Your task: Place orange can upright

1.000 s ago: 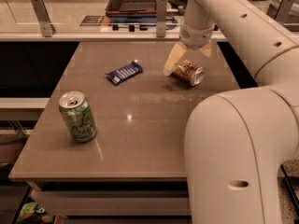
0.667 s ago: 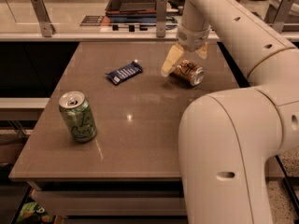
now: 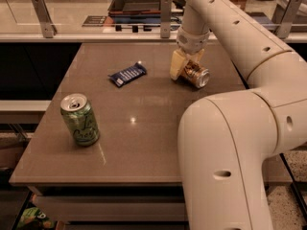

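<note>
The orange can (image 3: 196,74) lies on its side at the back right of the brown table (image 3: 144,128), with its silver end turned to the front right. My gripper (image 3: 186,63) hangs down from the white arm (image 3: 225,28) right over the can. Its fingers are open and stand on either side of the can. The pale left finger (image 3: 176,65) is down beside the can's left end. The other finger is mostly hidden behind the can. The can rests on the table.
A green can with script lettering (image 3: 79,120) stands upright at the front left. A dark blue snack bar (image 3: 127,74) lies left of the orange can. My arm's large white body (image 3: 225,166) covers the table's front right. A railing and a tray (image 3: 139,1) are behind the table.
My gripper has shifted slightly left and down around the orange can. The can itself has not moved. The green can and the snack bar stay where they were.
</note>
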### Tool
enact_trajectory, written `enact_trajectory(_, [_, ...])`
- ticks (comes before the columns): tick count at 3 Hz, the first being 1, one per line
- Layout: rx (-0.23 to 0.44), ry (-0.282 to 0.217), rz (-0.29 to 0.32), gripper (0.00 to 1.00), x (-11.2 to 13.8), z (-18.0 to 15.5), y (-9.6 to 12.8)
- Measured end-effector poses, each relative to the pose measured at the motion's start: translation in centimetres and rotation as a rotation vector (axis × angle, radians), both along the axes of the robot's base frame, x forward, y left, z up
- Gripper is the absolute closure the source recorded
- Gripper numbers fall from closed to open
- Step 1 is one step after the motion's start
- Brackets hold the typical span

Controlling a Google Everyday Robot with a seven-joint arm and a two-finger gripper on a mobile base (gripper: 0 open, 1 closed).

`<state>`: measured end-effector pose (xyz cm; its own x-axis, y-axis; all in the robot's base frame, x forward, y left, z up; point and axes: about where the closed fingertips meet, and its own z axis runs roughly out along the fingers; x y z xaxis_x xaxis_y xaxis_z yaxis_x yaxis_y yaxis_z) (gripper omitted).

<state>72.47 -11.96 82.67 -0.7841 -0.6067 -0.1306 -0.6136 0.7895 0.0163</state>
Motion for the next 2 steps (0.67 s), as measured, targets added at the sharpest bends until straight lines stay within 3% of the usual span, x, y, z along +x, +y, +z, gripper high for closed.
enact_trajectory(2, [0.011,-0.030,0.000,0.88,1.09,-0.52,0.51])
